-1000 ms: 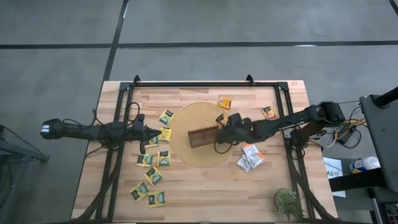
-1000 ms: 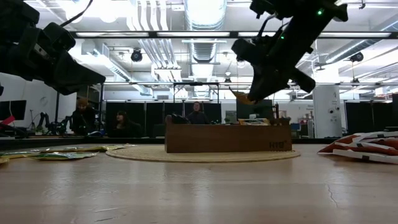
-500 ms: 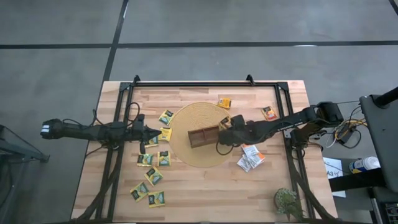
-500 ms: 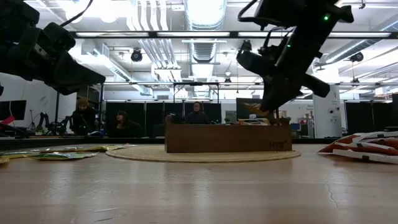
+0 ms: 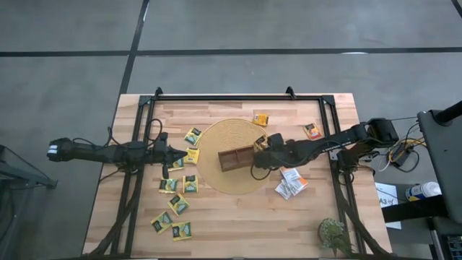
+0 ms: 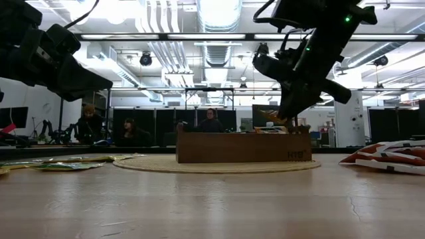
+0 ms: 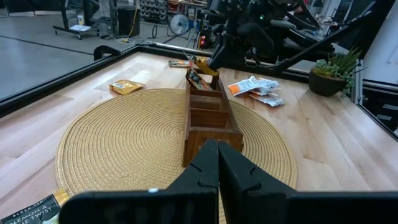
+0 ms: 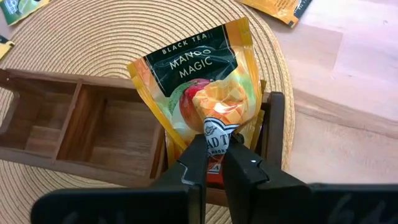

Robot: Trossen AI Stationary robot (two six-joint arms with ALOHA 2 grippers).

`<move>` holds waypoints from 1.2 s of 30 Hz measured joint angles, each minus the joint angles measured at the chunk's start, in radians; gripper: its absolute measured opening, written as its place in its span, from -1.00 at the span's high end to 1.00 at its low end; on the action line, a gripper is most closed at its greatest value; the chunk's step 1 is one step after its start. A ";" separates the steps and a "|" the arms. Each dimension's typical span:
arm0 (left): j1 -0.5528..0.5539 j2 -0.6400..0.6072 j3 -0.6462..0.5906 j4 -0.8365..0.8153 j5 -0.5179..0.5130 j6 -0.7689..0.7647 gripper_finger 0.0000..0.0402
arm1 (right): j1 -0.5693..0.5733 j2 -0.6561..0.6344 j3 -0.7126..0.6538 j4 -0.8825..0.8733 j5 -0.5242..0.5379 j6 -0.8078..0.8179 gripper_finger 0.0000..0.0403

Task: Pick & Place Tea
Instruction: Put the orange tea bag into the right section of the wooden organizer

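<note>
Placing step: right gripper pinches an orange mango tea packet by its lower edge, holding it upright over the end compartment of the wooden tray, which sits on the round woven mat. Left gripper waits pressed together, off to the tray's left over the tabletop. Next move, as I judge it: lower the packet into that compartment, then release.

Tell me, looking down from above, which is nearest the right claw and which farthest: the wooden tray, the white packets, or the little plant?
From the right gripper:
1. Wooden tray, right beside it on the round woven mat, toward the left arm.
2. White packets, on the bare table just off the mat's edge.
3. Little plant, far off at the table's corner.
</note>
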 joint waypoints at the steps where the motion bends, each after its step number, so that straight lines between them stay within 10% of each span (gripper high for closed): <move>1: 0.000 0.000 0.000 0.000 0.000 0.000 1.00 | 0.000 0.000 0.000 0.000 0.000 -0.002 0.86; 36: 0.000 0.000 0.000 0.000 0.000 0.000 1.00 | -0.002 0.001 0.021 0.003 -0.030 -0.102 0.24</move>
